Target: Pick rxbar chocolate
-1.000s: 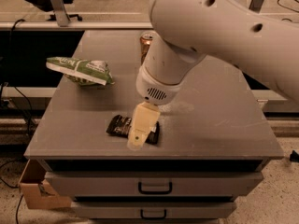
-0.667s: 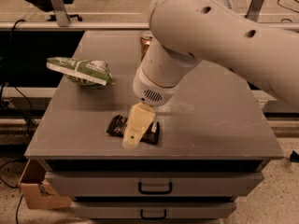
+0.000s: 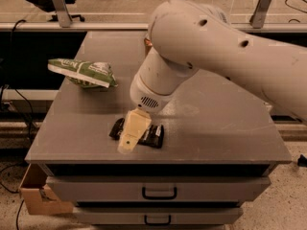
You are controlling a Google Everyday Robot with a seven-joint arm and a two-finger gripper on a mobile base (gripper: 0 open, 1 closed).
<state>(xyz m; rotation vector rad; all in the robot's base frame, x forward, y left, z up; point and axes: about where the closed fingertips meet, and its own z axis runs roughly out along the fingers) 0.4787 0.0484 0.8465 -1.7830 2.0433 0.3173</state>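
The rxbar chocolate [image 3: 154,135] is a flat dark bar with white lettering. It lies near the front edge of the grey table [image 3: 216,128], left of centre. My gripper [image 3: 129,139] reaches down from the big white arm [image 3: 201,51] and sits right over the bar's middle, covering it. Only the bar's two ends show, one on each side of the gripper. The bar rests flat on the table.
A green-and-white chip bag [image 3: 84,72] lies at the table's left. A sliver of an orange can [image 3: 147,43] shows behind the arm at the back. Drawers [image 3: 158,191] run below the table's front edge. A cardboard box [image 3: 36,193] sits on the floor at the left.
The arm has swung a little to the left and the gripper has shifted left over the bar. The bar has not moved.
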